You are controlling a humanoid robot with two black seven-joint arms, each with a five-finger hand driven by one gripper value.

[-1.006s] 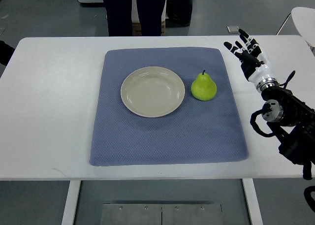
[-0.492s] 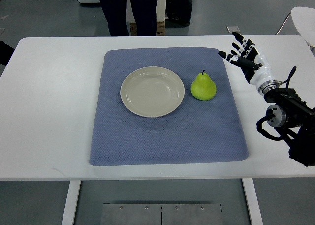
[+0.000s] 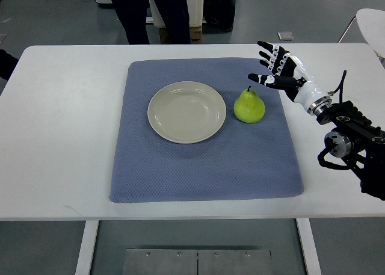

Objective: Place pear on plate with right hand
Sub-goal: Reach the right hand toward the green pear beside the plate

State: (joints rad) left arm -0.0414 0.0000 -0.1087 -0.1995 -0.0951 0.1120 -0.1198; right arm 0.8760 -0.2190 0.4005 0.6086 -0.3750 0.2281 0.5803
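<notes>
A green pear (image 3: 249, 106) stands upright on the blue mat (image 3: 204, 160), just right of a cream plate (image 3: 187, 112) that holds nothing. My right hand (image 3: 275, 69) comes in from the right edge, fingers spread and holding nothing. It hovers just above and to the right of the pear, a short gap away, with the thumb pointing at the pear's stem. The left arm shows only as a dark bit at the left edge (image 3: 6, 63).
The white table (image 3: 60, 136) carries the mat. A person's legs (image 3: 150, 13) stand behind the far edge. A white chair (image 3: 370, 22) is at the far right. A small grey object (image 3: 285, 36) lies on the floor beyond the table.
My right hand has moved left from the mat's far right corner towards the pear, and its fingers have stayed spread. The pear and plate have not moved. The person behind has shifted left.
</notes>
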